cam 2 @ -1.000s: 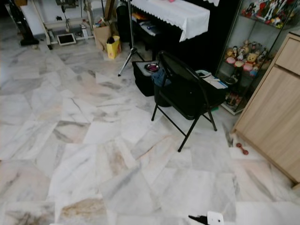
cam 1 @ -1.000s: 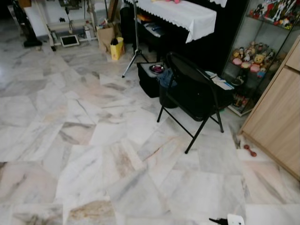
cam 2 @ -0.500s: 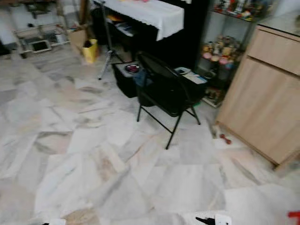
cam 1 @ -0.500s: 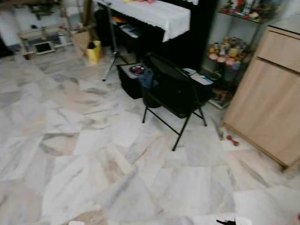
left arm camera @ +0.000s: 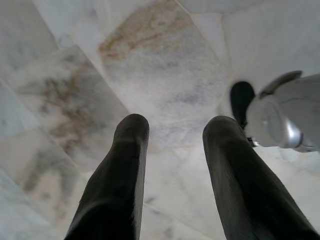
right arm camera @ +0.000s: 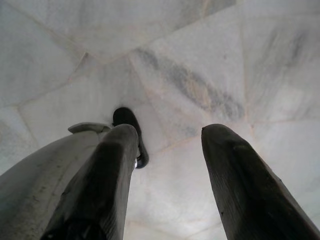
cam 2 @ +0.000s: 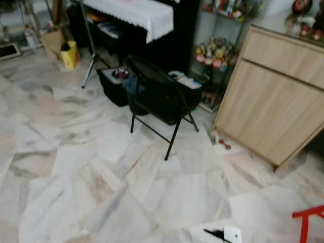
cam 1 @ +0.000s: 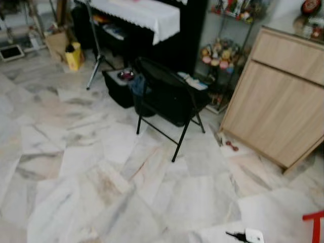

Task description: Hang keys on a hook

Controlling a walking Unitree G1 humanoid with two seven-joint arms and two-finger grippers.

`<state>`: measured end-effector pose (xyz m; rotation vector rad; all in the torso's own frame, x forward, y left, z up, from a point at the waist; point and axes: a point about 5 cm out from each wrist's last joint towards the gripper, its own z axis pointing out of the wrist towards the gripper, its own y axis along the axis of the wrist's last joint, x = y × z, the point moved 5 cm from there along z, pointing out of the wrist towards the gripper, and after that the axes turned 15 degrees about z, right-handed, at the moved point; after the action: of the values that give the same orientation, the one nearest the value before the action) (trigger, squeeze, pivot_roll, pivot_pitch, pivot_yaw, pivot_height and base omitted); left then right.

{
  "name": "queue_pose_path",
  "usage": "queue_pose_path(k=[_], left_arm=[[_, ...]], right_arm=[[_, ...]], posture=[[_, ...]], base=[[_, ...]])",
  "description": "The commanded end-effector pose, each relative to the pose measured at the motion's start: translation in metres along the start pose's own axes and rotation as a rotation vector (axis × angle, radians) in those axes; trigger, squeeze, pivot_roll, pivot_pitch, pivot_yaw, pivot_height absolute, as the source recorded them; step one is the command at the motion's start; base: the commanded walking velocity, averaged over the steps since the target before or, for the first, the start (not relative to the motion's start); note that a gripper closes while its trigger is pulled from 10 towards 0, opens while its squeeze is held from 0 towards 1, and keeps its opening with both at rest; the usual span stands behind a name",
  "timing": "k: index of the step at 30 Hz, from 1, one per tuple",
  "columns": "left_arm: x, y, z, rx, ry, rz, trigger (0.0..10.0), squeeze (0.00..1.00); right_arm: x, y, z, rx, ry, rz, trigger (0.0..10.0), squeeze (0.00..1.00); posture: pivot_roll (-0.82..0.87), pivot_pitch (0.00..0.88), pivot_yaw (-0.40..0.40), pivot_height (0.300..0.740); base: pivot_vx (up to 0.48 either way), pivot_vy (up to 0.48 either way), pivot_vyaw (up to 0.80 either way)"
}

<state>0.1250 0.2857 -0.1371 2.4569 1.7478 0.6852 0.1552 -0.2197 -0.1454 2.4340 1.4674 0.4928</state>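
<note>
Your view has swung right, toward the light wooden cabinet [cam 1: 276, 109].
Left gripper [left arm camera: 172, 135] and right gripper [right arm camera: 170, 137] hang spread and empty over the marble floor [cam 1: 86, 167]; no keys or hook visible yet.

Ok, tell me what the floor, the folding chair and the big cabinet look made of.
Floor: polished marble-like tiles, grey and brown veins. Folding chair: thin black tubular legs, probably painted metal; the seat material is unclear. Cabinet: pale matte wood grain, possibly laminate.
</note>
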Motion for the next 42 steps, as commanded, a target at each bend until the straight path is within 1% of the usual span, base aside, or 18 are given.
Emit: queue_pose_path(k=[1, 2, 4, 6, 7, 8, 10, 12, 13, 18, 22, 25, 28, 30, 32, 34, 36, 42], left_arm=[[-0.002, 0.005, 0.001, -0.01, -0.01, 0.026, 10.0, 0.0], [-0.001, 0.009, 0.001, -0.021, -0.012, 0.032, 10.0, 0.0], [-0.002, 0.011, 0.001, -0.026, -0.011, 0.031, 10.0, 0.0], [-0.005, 0.015, 0.002, -0.035, -0.016, 0.019, 10.0, 0.0], [-0.01, 0.016, 0.003, -0.035, -0.023, 0.012, 10.0, 0.0], [-0.01, 0.016, 0.003, -0.035, -0.023, 0.012, 10.0, 0.0], [-0.016, 0.015, 0.003, -0.032, -0.035, 0.006, 10.0, 0.0], [-0.025, 0.012, 0.003, -0.022, -0.054, -0.004, 10.0, 0.0], [-0.03, 0.011, 0.002, -0.018, -0.065, -0.004, 10.0, 0.0], [-0.033, 0.008, 0.002, -0.01, -0.064, -0.035, 10.0, 0.0], [-0.032, 0.007, 0.002, -0.013, -0.063, -0.034, 10.0, 0.0], [-0.031, 0.006, 0.002, -0.016, -0.066, -0.026, 10.0, 0.0], [-0.03, 0.006, 0.001, -0.015, -0.066, -0.019, 10.0, 0.0], [-0.03, 0.006, 0.001, -0.014, -0.07, 0.0, 10.0, 0.0], [-0.028, 0.006, 0.002, -0.013, -0.065, 0.0, 10.0, 0.0], [-0.027, 0.006, 0.002, -0.014, -0.064, -0.003, 10.0, 0.0], [-0.026, 0.007, 0.001, -0.025, -0.064, -0.026, 10.0, 0.0], [-0.011, 0.002, 0.0, -0.022, -0.041, -0.052, 10.0, 0.0]], right_arm=[[-0.003, -0.001, 0.0, 0.005, -0.009, -0.019, 10.0, 0.0], [-0.003, -0.001, 0.0, 0.004, -0.012, -0.021, 10.0, 0.0], [-0.004, 0.0, -0.001, 0.004, -0.013, -0.021, 10.0, 0.0], [-0.007, 0.0, -0.001, 0.002, -0.017, -0.028, 10.0, 0.0], [-0.01, 0.001, -0.002, 0.0, -0.024, -0.029, 10.0, 0.0], [-0.01, 0.001, -0.002, 0.0, -0.024, -0.029, 10.0, 0.0], [-0.014, 0.003, -0.002, -0.003, -0.032, -0.031, 10.0, 0.0], [-0.016, 0.004, -0.002, -0.012, -0.047, -0.005, 10.0, 0.0], [-0.014, 0.005, -0.002, -0.016, -0.047, 0.006, 10.0, 0.0], [-0.01, 0.006, -0.001, -0.019, -0.038, 0.015, 10.0, 0.0], [-0.005, 0.011, 0.0, -0.027, -0.023, 0.013, 10.0, 0.0], [-0.005, 0.016, -0.001, -0.035, -0.02, 0.007, 10.0, 0.0], [-0.011, 0.019, -0.002, -0.043, -0.031, 0.014, 10.0, 0.0], [-0.017, 0.02, -0.003, -0.045, -0.038, 0.016, 10.0, 0.0], [-0.021, 0.018, -0.004, -0.048, -0.046, 0.032, 10.0, 0.0], [-0.021, 0.015, -0.004, -0.045, -0.047, 0.035, 10.0, 0.0], [-0.019, 0.011, -0.003, -0.038, -0.047, 0.043, 10.0, 0.0], [-0.013, 0.008, -0.002, -0.036, -0.032, 0.047, 10.0, 0.0]], posture=[[-0.01, 0.0, 0.007, 0.74], [-0.02, 0.0, -0.004, 0.74], [-0.03, 0.0, -0.008, 0.74], [-0.03, 0.0, -0.018, 0.74], [-0.02, 0.0, -0.022, 0.74], [-0.02, 0.0, -0.022, 0.74], [-0.01, 0.0, -0.022, 0.74], [0.01, 0.0, -0.031, 0.74], [0.02, 0.0, -0.037, 0.74], [0.03, 0.0, -0.051, 0.74], [0.01, 0.0, -0.045, 0.74], [-0.01, 0.0, -0.035, 0.74], [-0.02, 0.0, -0.026, 0.74], [-0.03, 0.0, -0.02, 0.74], [-0.04, 0.0, -0.018, 0.74], [-0.04, 0.0, -0.02, 0.74], [-0.03, 0.0, -0.023, 0.74], [-0.03, 0.0, -0.029, 0.74]], base=[[0.0, -0.326, -0.71], [0.0, -0.326, -0.71], [0.0, -0.326, -0.71], [0.0, -0.326, -0.71], [0.0, -0.326, -0.71], [0.0, -0.326, -0.71], [0.0, -0.326, -0.7], [0.0, -0.326, -0.7], [0.0, -0.322, -0.69], [0.0, -0.322, -0.69], [0.0, -0.307, -0.69], [0.0, -0.262, -0.69], [0.0, 0.0, -0.69], [0.0, 0.0, -0.68], [0.0, 0.0, 0.0], [0.0, 0.0, 0.0], [0.0, 0.0, 0.0], [0.0, 0.0, 0.0]])
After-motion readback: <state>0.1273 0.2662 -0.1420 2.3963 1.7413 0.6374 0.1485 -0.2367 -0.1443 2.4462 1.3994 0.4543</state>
